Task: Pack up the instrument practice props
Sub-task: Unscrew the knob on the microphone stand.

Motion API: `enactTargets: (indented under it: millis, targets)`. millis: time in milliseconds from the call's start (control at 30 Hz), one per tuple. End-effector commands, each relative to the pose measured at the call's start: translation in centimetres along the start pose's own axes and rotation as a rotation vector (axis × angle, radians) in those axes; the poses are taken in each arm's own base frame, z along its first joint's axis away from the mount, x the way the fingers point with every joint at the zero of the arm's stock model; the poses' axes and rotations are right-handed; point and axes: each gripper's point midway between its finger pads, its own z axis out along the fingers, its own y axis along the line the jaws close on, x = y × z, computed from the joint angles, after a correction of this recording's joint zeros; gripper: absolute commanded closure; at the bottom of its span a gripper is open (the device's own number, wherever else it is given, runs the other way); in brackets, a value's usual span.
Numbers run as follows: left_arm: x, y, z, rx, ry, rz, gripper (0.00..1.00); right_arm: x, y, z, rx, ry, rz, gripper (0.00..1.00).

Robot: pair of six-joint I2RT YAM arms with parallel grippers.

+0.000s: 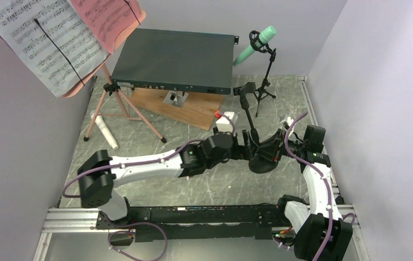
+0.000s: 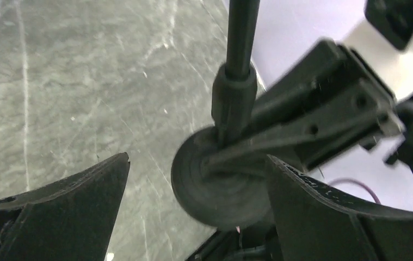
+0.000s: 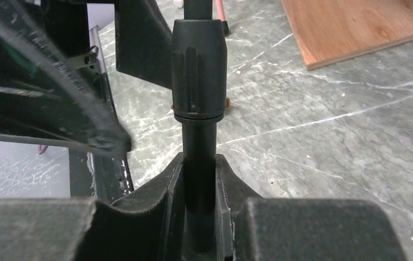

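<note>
A black mic mount with a round base (image 1: 261,163) and a thin pole (image 1: 249,117) stands near the table's middle right. My right gripper (image 1: 270,150) is shut on that pole (image 3: 200,179) just below its collar (image 3: 199,76). My left gripper (image 1: 246,148) is open beside it, its jaws near the pole without touching. The mint microphone (image 1: 257,44) sits on a black tripod mount (image 1: 264,89) at the back. A white microphone (image 1: 106,130) lies by the pink tripod legs (image 1: 119,111). White (image 1: 41,41) and pink sheet-music pages (image 1: 109,19) rest on the pink desk.
A big dark grey metal box (image 1: 174,60) sits on a wooden board (image 1: 185,111) at the back centre. A small white block with a red tip (image 1: 225,120) is part of my left arm. Walls close in both sides; the arm rail (image 1: 193,215) runs along the near edge.
</note>
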Motion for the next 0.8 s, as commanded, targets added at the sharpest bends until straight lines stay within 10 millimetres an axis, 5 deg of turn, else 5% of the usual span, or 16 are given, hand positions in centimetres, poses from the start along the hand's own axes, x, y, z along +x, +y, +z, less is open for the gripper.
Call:
enactTargets:
  millis: [0,300,567,767]
  targets:
    - [-3.5,-4.4,-4.4,0.389,-0.103,0.089,0.01,-2.3,2.2,-0.2,-0.127,-0.066,-0.111,1.00]
    - [-4.4,-4.8,-8.1,0.920,-0.114,0.007,0.01,-2.5,3.9,-0.3,-0.225,-0.109,-0.127,1.00]
    - [-4.2,-5.1,-4.5,0.877,-0.118,0.043,0.01,-2.4,3.9,-0.3,-0.231,-0.109,-0.113,1.00]
    - [-4.2,-5.8,-2.8,0.894,-0.120,0.043,0.16,-2.4,3.9,-0.3,-0.232,-0.108,-0.106,1.00]
